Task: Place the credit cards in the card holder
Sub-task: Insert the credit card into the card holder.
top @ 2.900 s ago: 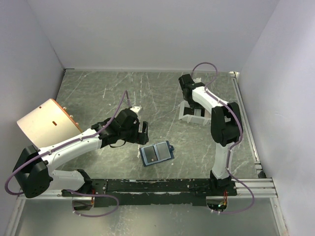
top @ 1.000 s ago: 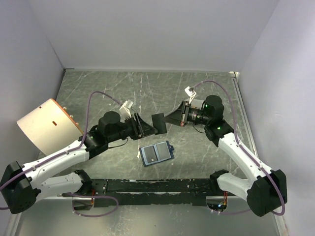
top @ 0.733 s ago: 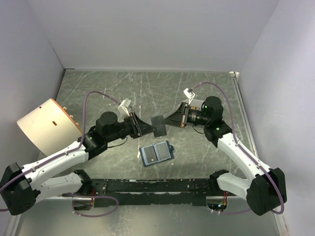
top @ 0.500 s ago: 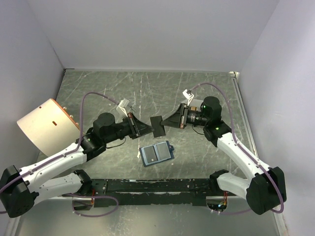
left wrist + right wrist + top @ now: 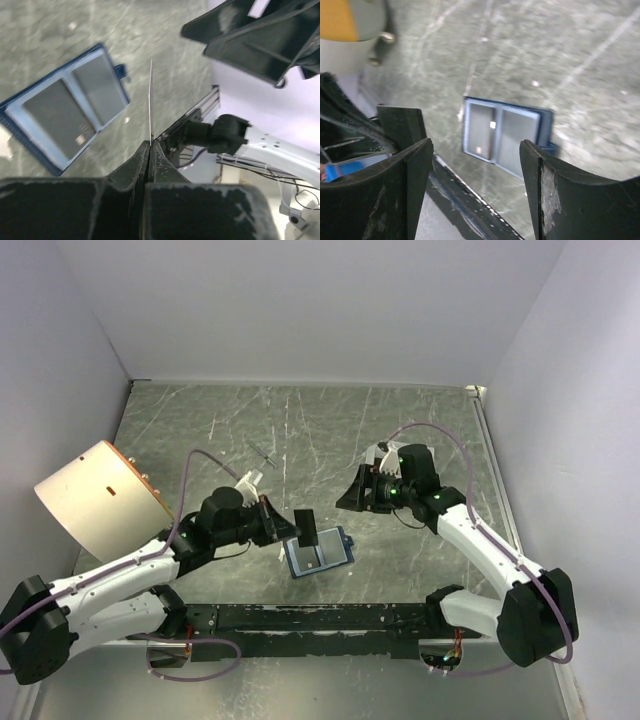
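HANDOVER COMPLETE: The left gripper (image 5: 292, 527) now pinches 1 dark credit card (image 5: 306, 528) by its left edge, jaws closed tight on it. It took the card in mid-air from the right gripper (image 5: 352, 498) less than 1 second earlier. The right gripper has since let go; its jaws stand wide and empty, and it has drawn back to about 1 o'clock of the card holder (image 5: 320, 552).

The left arm has meanwhile carried the card down from the middle of the bench (image 5: 200, 430) to the holder's 10 o'clock corner. Whether the card touches the case or hangs just over it cannot be told from above. In the left wrist view the card (image 5: 151, 100) shows edge-on as a thin upright line. The holder (image 5: 65, 107) lies open at its 9 o'clock, 2 grey-blue pockets facing up.

The right wrist view looks between the spread fingers at the same open holder (image 5: 502, 132). The holder has not shifted and lies at 6 o'clock on the bench, near the arms' mounting rail.

For the task, the transfer looks finished, and for this card only the insertion remains. The left gripper will probably have to tip the card flatter and feed 1 edge into a pocket. With nothing pinning the holder, it could slide when pushed. No other cards are in view.
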`<act>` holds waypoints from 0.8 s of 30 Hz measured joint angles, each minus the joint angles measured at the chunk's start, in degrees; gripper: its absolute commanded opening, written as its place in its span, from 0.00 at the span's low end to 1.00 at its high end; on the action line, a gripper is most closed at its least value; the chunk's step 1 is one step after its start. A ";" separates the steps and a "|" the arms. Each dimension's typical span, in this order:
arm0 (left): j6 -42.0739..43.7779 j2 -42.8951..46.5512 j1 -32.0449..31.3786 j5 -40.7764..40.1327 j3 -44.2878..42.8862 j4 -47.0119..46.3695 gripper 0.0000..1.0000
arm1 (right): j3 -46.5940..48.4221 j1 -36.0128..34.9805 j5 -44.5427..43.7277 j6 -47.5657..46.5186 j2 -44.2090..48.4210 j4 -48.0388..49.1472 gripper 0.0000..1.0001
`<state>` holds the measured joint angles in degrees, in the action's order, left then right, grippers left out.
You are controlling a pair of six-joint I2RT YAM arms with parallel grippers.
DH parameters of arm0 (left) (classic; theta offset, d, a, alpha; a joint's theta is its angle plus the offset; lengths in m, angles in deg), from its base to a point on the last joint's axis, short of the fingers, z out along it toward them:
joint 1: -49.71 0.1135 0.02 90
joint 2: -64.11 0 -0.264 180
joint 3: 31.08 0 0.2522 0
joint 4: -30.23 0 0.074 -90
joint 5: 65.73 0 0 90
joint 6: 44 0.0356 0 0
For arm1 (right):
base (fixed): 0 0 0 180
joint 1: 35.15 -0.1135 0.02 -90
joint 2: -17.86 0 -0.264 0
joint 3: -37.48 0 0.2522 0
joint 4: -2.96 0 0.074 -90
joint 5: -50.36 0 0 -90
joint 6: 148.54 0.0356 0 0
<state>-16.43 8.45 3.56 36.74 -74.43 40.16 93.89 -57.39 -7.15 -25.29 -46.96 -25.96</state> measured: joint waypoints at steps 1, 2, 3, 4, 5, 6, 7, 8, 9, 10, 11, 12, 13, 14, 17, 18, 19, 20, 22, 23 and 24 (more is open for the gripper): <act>-0.13 -0.13 0.00 0.02 1.03 0.50 0.07 | -0.02 0.00 -1.90 -0.83 -0.55 -1.51 0.72; -0.24 -0.24 0.00 0.02 1.92 0.90 0.07 | -0.07 0.00 -3.76 -1.51 -0.96 -2.82 0.72; -0.52 -0.37 0.00 0.02 2.95 1.20 0.07 | -0.15 -0.02 -5.51 -2.27 -1.36 -3.89 0.72; -0.81 -0.52 0.00 0.02 3.69 1.36 0.07 | -0.17 -0.04 -6.88 -2.82 -1.70 -4.74 0.72; -1.09 -0.76 0.00 0.02 4.37 1.42 0.07 | -0.17 -0.20 -8.81 -3.61 -2.34 -5.70 0.72; -1.27 -1.09 0.00 0.07 5.05 1.38 0.07 | -0.17 -0.35 -10.05 -4.04 -2.93 -6.29 0.72; -1.57 -1.70 0.00 0.28 5.84 1.25 0.07 | -0.17 -0.68 -11.74 -4.66 -3.87 -6.84 0.72; -1.75 -2.34 0.00 0.59 6.36 1.09 0.07 | -0.17 -1.16 -13.25 -5.16 -4.87 -7.30 0.71; -1.97 -3.15 0.00 0.94 6.84 0.76 0.07 | -0.22 -1.66 -14.40 -5.46 -5.75 -7.56 0.70; -2.14 -3.87 0.00 1.31 7.08 0.48 0.07 | -0.26 -2.49 -15.87 -5.92 -6.82 -7.93 0.70; -2.32 -4.85 0.00 1.81 7.28 0.09 0.07 | -0.26 -3.43 -17.20 -6.29 -7.87 -8.39 0.70; -2.51 -6.05 0.00 2.43 7.28 -0.52 0.07 | -0.26 -4.61 -18.75 -6.58 -8.92 -8.81 0.70; -2.54 -7.13 0.00 2.91 7.28 -1.29 0.07 | -0.26 -5.99 -20.48 -6.82 -9.97 -9.33 0.70; -2.56 -8.28 0.00 3.48 7.28 -2.19 0.07 | -0.24 -7.41 -21.97 -7.06 -10.84 -9.88 0.70; -2.80 -12.09 0.00 5.18 7.26 -5.01 0.07 | -0.22 -11.15 -25.07 -7.78 -12.87 -10.88 0.69; -2.84 -13.27 0.00 5.62 7.26 -5.81 0.07 | -0.22 -11.87 -25.38 -7.87 -13.25 -10.95 0.68; -2.95 -14.34 -0.02 5.97 7.19 -6.40 0.07 | -0.22 -12.48 -25.66 -8.00 -13.68 -10.91 0.67; -2.97 -15.56 -0.02 6.32 6.97 -6.93 0.07 | -0.22 -12.98 -25.88 -8.04 -14.03 -10.91 0.66; -2.95 -17.42 -0.02 6.58 6.36 -7.45 0.07 | -0.22 -13.77 -26.25 -8.04 -14.75 -10.84 0.61; -2.93 -18.10 -0.02 6.69 5.95 -7.50 0.07 | -0.22 -14.10 -26.58 -8.04 -15.17 -10.82 0.57; -2.91 -18.62 -0.02 6.75 5.60 -7.61 0.07 | -0.22 -14.36 -26.86 -8.04 -15.63 -10.78 0.51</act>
<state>-19.34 -10.18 3.54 43.49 -68.83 32.55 93.67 -71.75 -34.01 -33.33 -62.58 -36.73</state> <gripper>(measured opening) 0.075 0.626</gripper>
